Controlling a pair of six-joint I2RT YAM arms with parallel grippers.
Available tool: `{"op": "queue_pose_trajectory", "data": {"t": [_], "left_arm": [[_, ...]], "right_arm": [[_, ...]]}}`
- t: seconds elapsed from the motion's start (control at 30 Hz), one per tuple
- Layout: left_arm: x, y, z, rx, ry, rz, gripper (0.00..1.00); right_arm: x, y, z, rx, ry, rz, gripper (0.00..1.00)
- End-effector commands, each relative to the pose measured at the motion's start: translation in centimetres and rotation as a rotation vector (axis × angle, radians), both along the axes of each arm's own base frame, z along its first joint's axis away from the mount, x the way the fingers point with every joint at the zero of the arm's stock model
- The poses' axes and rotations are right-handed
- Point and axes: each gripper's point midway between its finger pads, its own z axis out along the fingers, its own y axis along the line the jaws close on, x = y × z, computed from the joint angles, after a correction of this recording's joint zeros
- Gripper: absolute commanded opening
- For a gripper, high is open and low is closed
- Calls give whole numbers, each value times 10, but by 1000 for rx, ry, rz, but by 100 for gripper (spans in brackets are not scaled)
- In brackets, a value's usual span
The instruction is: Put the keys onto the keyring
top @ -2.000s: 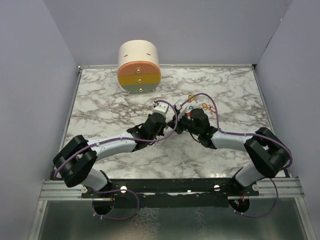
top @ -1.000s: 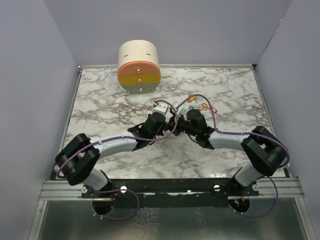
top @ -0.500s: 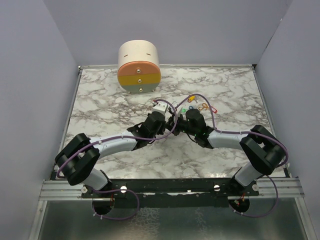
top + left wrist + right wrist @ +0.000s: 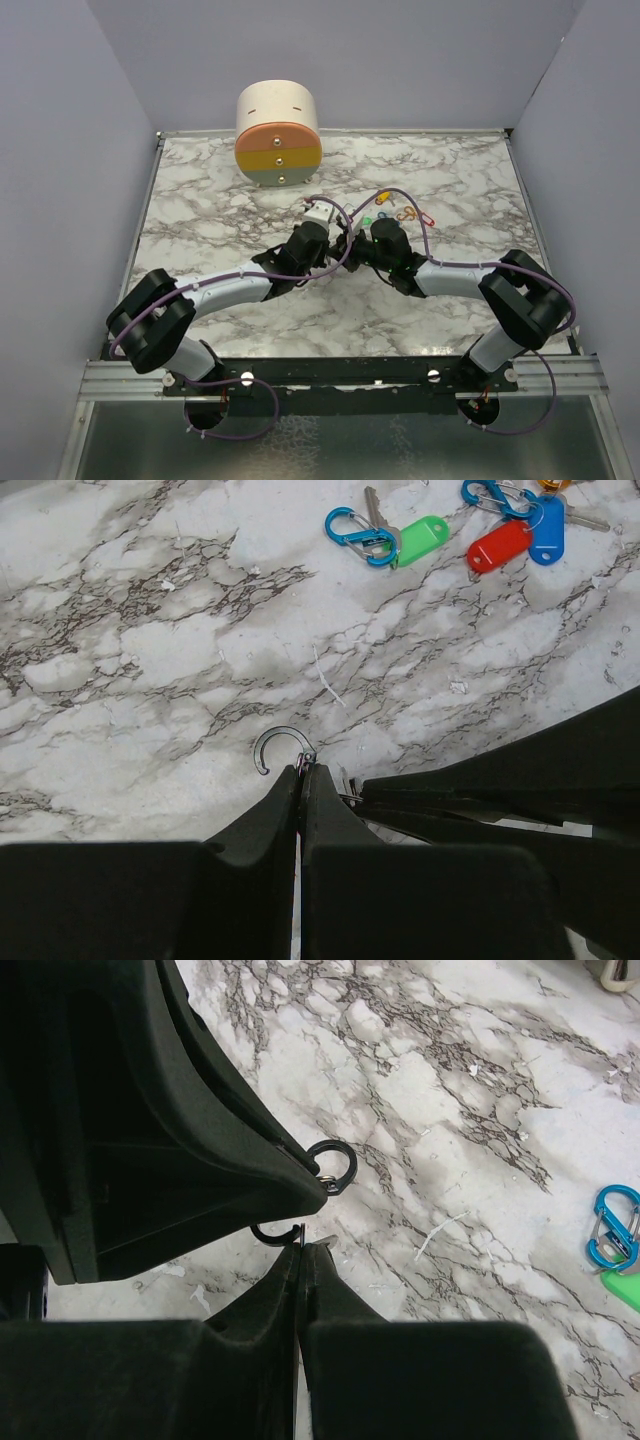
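Near the middle of the marble table (image 4: 200,200), both arms meet nose to nose over 1 small dark keyring (image 4: 281,746). The left gripper (image 4: 301,768) has its jaws pressed together on the ring's wire, with the loop sticking out past the tips well above the surface. The right gripper (image 4: 303,1250) is pinched tight as well, nipping a dark curved bit right beside it. I take that for part of the same ring, though I can't be sure. The keys lie apart from all this, toward the far edge and a little right: a green key (image 4: 420,538) with a blue clip (image 4: 352,532), then a red key (image 4: 497,546) touching a blue key (image 4: 548,528).

What worries me is that the wire is thin and held only at the fingertips. Any pull between the 2 arms could let it spring loose and skitter off. The fingers are crowded enough to knock each other. With both grippers busy, neither is free to fetch a key.
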Motion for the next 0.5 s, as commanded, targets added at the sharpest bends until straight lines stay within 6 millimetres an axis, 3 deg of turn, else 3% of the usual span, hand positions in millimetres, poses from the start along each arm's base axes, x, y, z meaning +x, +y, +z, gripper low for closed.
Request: {"op": "queue_pose_trajectory", "data": {"t": [0.0,0.47], "left_arm": [[4,-5,20,-49,-39,0,0],[2,-7,13,-47,-22,-14,0]], "right_arm": [[2,6,8,7,-22,13,1],[1,6,10,9,-29,15,1]]}}
